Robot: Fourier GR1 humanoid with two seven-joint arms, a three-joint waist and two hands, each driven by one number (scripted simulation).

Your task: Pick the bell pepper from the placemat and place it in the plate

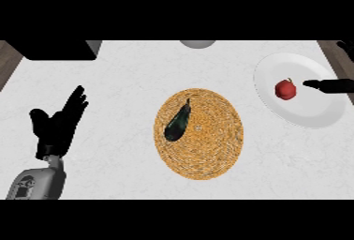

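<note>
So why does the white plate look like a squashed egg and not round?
In the head view the plate sits at the far right edge, seen at a slant, so it looks stretched. The woven placemat looks taller than wide too. The red bell pepper on the plate casts only a faint shadow, and the right hand is cut off by the edge.

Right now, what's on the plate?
A red bell pepper lies on the white plate, left of center. The right hand reaches over the rim beside it, covering a strip of plate.
</note>
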